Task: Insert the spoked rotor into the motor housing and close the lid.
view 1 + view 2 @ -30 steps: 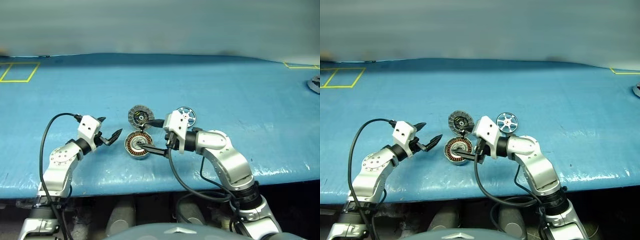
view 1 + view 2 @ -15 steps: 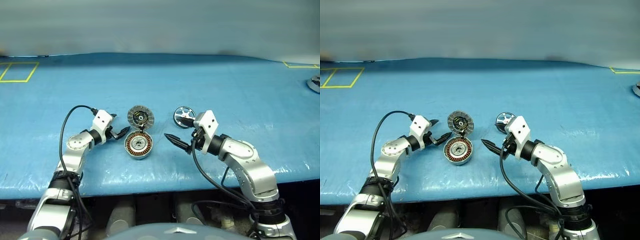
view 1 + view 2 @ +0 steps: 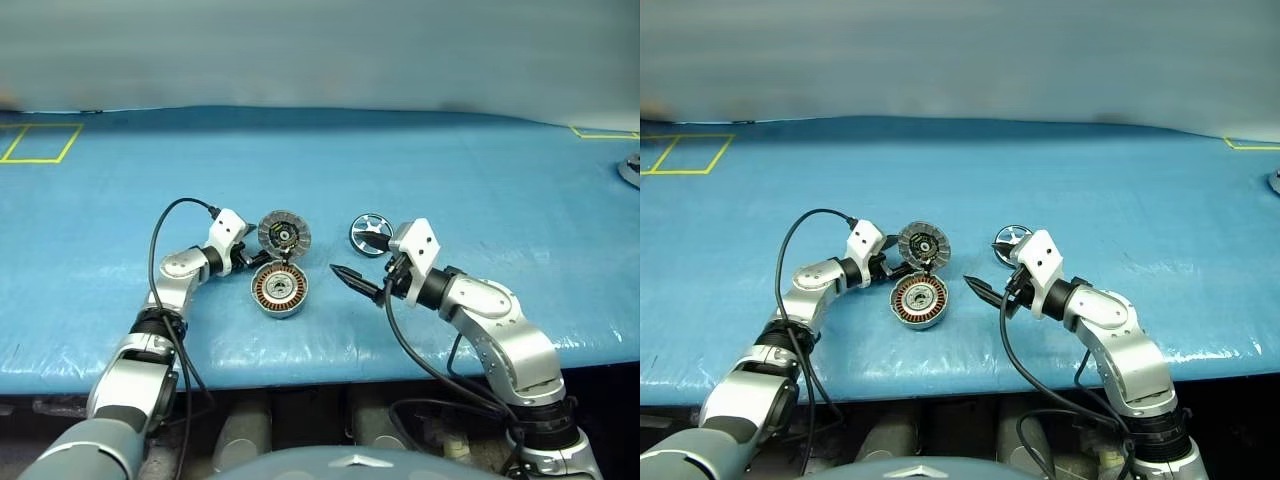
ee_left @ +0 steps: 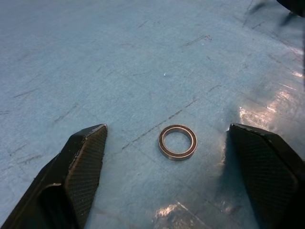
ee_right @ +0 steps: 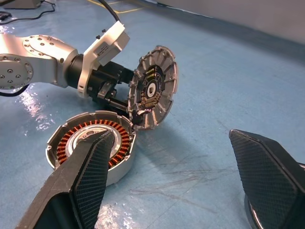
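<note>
- Lid [image 5: 153, 88] propped open, hinged at motor housing [image 3: 279, 291]; windings exposed, nothing seated.
- Spoked rotor [image 3: 370, 232] on blue table [image 3: 480, 180], just behind right gripper [image 3: 362, 266], fingers spread, empty.
- Left gripper [image 3: 248, 258] beside lid, open over a small metal ring on the table.
- Next: grasp rotor, carry over housing.

Silver, rounded metal arm segments joined by black collars carry white box-shaped wrist housings; each ends in a pincer of two tapered black fingers [image 5: 90, 167] with cross-hatched textured pads. A black cable [image 3: 165, 235] loops along each arm, and small screws ring the joint caps.
</note>
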Motion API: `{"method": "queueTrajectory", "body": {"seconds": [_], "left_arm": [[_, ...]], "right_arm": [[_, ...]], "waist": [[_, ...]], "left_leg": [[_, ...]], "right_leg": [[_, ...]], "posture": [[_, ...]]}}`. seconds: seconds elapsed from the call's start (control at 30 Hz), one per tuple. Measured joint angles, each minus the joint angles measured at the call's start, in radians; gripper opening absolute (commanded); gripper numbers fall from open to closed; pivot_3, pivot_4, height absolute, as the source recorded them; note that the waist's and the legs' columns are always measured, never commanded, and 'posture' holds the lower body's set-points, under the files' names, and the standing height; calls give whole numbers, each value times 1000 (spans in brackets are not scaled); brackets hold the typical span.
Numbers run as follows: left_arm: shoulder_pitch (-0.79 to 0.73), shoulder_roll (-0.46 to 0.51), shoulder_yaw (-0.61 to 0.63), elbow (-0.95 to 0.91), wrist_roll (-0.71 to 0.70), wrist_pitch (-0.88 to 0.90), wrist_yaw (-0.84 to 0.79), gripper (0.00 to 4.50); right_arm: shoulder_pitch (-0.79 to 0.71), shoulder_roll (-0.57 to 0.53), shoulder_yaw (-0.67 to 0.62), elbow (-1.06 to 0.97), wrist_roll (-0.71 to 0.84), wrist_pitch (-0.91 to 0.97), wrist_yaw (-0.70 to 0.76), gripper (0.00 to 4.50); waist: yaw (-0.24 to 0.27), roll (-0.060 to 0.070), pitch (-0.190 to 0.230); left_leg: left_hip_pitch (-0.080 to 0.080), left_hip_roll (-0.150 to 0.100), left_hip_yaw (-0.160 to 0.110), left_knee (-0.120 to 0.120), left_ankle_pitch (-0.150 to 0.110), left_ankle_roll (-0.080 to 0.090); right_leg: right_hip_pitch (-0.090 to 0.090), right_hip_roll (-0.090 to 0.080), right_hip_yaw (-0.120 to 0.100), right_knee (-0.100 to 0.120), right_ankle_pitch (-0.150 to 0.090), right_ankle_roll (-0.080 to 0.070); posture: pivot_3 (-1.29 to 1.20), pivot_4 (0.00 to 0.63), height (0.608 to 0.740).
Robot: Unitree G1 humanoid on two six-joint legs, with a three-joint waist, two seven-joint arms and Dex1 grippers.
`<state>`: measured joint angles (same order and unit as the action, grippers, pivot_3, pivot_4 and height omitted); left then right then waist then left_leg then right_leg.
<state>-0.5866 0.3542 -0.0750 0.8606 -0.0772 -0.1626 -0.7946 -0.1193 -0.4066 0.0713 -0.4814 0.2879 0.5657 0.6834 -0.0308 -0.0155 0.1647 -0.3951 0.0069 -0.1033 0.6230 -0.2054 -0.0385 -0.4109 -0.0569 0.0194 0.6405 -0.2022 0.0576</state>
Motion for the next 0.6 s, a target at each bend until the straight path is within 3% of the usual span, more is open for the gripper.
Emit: {"method": "queueTrajectory", "body": {"seconds": [0.07,0.1,0.2,0.33,0.6], "left_arm": [[-6,-2,-6,7,6,-1,1,2639],[-6,-6,-8,8,11,-2,2,2639],[-4,-9,-8,7,13,0,2,1956],[4,-6,-13,-2,27,-3,32,701],[61,13,-8,-61,34,-7,97,650]], "right_arm": [[-5,-1,0,0,2,0,-7,4122],[-9,-2,0,0,2,0,-9,4122],[-16,-8,0,2,2,-9,-15,4122],[-25,-8,1,10,-3,-22,-31,4122],[-34,-14,1,47,-6,-41,-43,4122]], "waist": [[0,0,0],[1,0,0],[0,0,0],[-3,1,-2],[-15,4,-4]], "left_leg": [[1,0,0,0,0,0],[1,0,0,1,0,0],[1,0,0,2,0,0],[2,0,0,1,0,0],[4,1,1,0,0,0]], "right_leg": [[0,0,0,0,0,0],[1,0,0,1,0,0],[1,0,0,1,0,0],[1,0,0,1,0,0],[1,0,0,2,0,0]], "posture": [[0,150,740],[0,150,740],[0,150,740],[0,150,740],[0,150,740]]}}
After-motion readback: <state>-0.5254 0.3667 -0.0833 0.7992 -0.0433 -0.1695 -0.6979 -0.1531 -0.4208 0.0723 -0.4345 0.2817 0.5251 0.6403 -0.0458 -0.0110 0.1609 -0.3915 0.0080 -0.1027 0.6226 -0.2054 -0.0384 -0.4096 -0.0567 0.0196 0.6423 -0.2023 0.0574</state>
